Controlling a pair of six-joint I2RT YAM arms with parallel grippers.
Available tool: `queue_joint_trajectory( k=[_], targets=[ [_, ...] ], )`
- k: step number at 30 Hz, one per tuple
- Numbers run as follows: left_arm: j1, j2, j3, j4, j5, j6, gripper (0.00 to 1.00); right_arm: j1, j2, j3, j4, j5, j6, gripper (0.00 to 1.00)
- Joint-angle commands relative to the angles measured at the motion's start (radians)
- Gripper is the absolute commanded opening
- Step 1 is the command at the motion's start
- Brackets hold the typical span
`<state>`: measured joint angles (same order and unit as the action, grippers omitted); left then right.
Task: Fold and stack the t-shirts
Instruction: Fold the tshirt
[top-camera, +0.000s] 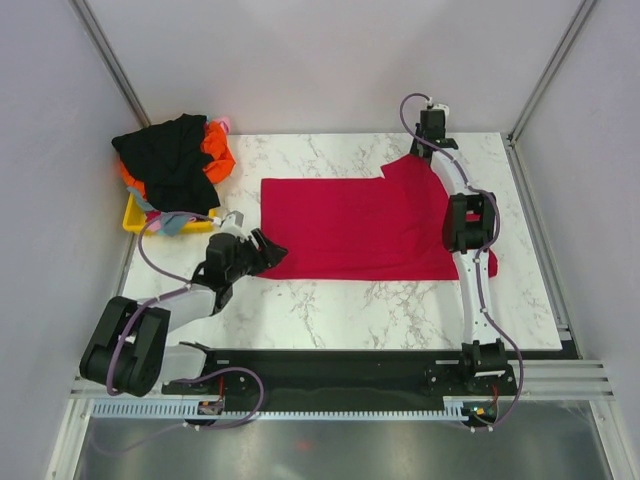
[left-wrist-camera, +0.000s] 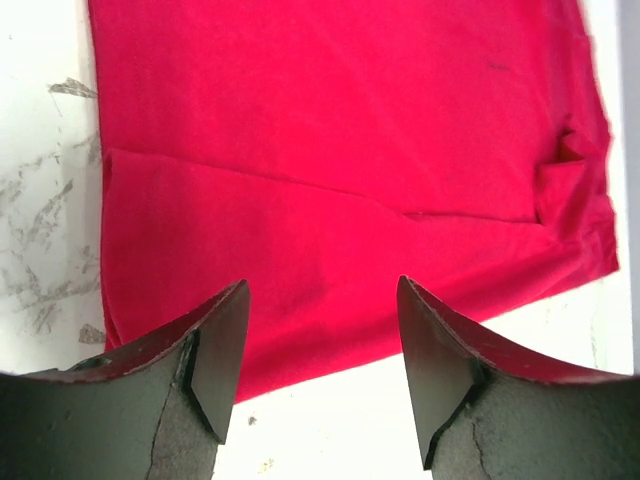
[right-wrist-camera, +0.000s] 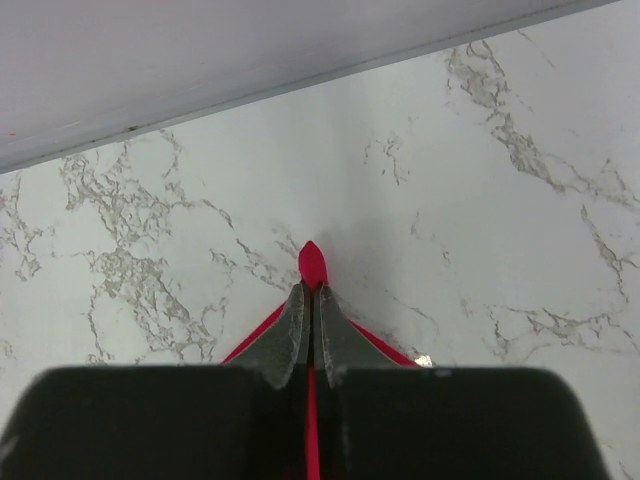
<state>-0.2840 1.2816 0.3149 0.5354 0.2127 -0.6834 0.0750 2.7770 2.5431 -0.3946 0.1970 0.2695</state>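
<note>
A crimson red t-shirt (top-camera: 350, 230) lies spread flat on the marble table (top-camera: 330, 300), with a fold line running across it in the left wrist view (left-wrist-camera: 350, 150). My left gripper (top-camera: 268, 250) hovers open at the shirt's near left corner, jaws (left-wrist-camera: 320, 285) wide apart and holding nothing. At the shirt's far right corner my right gripper (top-camera: 423, 152) is shut on the cloth. A small red tip of the shirt (right-wrist-camera: 312, 262) pokes out past its closed fingers (right-wrist-camera: 311, 288). More t-shirts sit heaped at the far left: black (top-camera: 165, 160), orange (top-camera: 217, 150), pink (top-camera: 224, 125), light blue (top-camera: 175, 222).
A small yellow plastic bin (top-camera: 135, 215) sits under the heap at the left edge. Grey walls close in the table at the back and both sides, the back wall (right-wrist-camera: 250, 50) just beyond my right gripper. Bare marble shows in front of the red shirt.
</note>
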Motion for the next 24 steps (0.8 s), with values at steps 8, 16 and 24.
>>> queue_joint_trajectory(
  k=[8,16,24],
  targets=[
    [-0.004,0.276,0.689,-0.477,-0.330,0.145,0.65,-0.007,-0.194,-0.216,0.076,-0.108,0.039,0.00],
    [0.089,0.709,1.174,-0.695,-0.343,0.136,0.64,-0.006,-0.342,-0.440,0.164,-0.194,0.103,0.00],
    [0.144,0.909,1.411,-0.828,-0.237,0.140,0.64,-0.007,-0.370,-0.511,0.192,-0.225,0.108,0.00]
  ],
)
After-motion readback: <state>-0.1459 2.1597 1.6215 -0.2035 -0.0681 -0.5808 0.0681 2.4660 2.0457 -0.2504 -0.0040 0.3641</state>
